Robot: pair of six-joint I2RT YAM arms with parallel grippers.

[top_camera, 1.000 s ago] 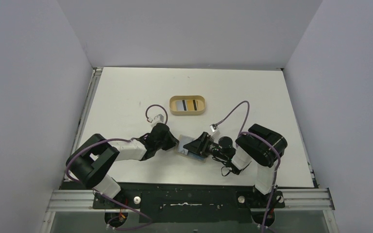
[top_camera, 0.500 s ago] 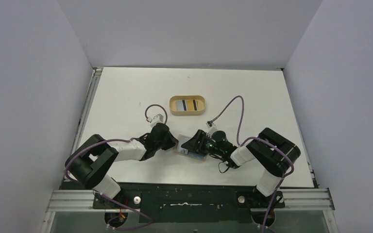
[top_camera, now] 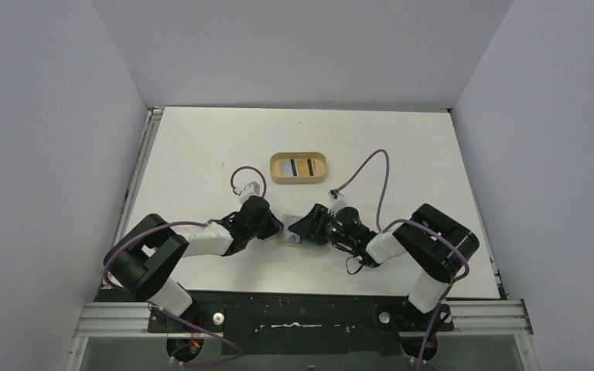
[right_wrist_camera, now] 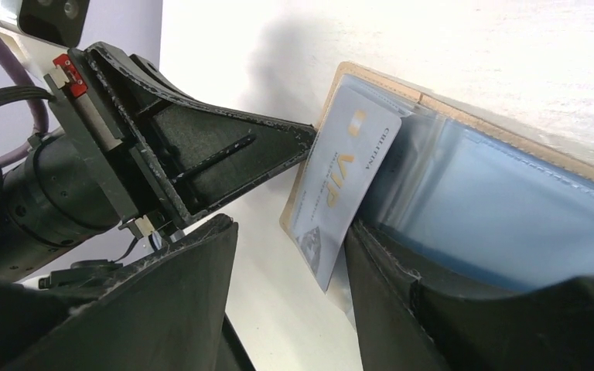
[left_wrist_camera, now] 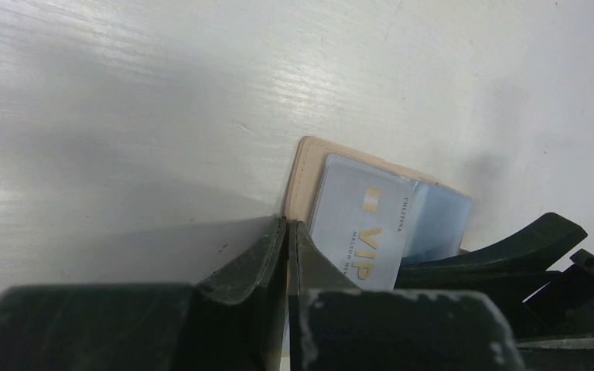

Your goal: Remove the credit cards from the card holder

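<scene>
Evidently the extraction step was in hand. On the white table, well apart from the oval tray, the tan card holder was held down by one edge, clenched in the left gripper. A light blue card marked VIP was seen partly drawn from its clear pocket, between the spread fingers of the right gripper. A closing on that card and a straight pull outward was judged to be needed next. Against a second earlier, the right gripper had been advanced toward the left one.
</scene>
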